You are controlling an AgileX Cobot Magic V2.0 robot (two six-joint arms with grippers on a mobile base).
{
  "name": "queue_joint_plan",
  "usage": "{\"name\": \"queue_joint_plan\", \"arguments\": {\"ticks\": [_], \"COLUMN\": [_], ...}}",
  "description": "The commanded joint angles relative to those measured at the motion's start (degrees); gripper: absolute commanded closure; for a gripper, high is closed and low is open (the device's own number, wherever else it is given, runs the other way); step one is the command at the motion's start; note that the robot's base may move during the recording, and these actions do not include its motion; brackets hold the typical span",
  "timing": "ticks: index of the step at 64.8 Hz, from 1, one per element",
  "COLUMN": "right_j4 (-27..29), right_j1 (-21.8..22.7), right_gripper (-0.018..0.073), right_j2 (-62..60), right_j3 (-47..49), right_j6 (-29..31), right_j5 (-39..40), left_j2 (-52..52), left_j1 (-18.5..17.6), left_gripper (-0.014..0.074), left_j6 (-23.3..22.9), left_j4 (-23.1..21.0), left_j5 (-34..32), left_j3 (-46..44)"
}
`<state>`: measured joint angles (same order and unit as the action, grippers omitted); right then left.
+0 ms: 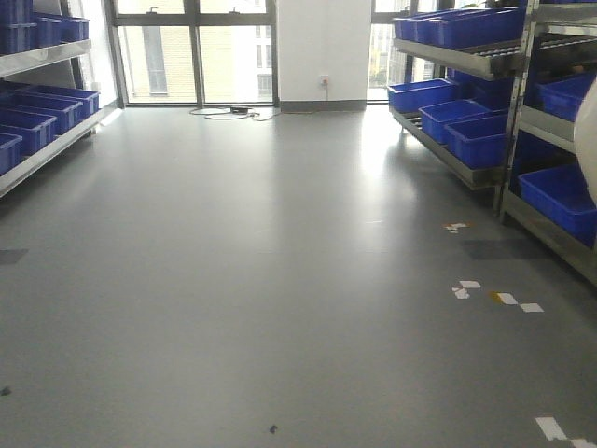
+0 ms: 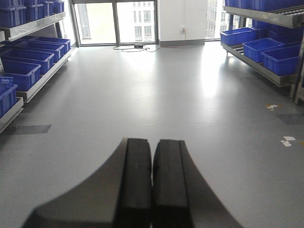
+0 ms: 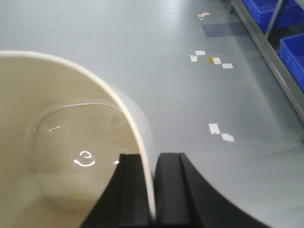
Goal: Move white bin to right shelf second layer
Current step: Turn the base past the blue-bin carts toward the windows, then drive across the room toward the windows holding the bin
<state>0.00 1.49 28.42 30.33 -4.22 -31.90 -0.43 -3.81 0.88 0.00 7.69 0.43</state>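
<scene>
While clamped shut on the side wall of the white bin (image 3: 71,109), the right end effector (image 3: 154,190) has one black pad inside the tub and one outside, pinching the thin wall between them. Bin: cream-white glossy plastic, with smooth inner walls curving to a rounded base and a rounded rim. It is held above the grey floor (image 3: 142,47), apart from the right shelf (image 1: 485,63). Left end effector (image 2: 152,180): flat black pads pressed together, nothing between them, over bare floor. Shelf: grey metal rails, sloped levels carrying blue crates (image 1: 422,96). Floor: smooth, reflective, with small white tape marks (image 3: 216,128).
</scene>
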Motion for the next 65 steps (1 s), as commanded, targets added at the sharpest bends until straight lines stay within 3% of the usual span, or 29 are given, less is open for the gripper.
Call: {"name": "queue_joint_plan", "arguments": {"ticks": [1,65], "right_j4": [-0.5,-0.5], "right_j1": [-0.2,-0.2], "right_gripper": [0.0510,0.0510], "right_j2": [0.0,0.0], "right_j3": [1.8,1.8], "right_j6": [-0.3,-0.3], "right_j5": [5.5,5.5], "left_j2": [-0.9,-0.9], "left_j1": [-0.1,-0.1], "left_gripper": [0.0512,0.0512], "left_j6": [-0.2,-0.2], "left_j4": [0.0,0.0], "left_j5": [-4.9,-4.9], "left_j3": [2.1,2.1]}}
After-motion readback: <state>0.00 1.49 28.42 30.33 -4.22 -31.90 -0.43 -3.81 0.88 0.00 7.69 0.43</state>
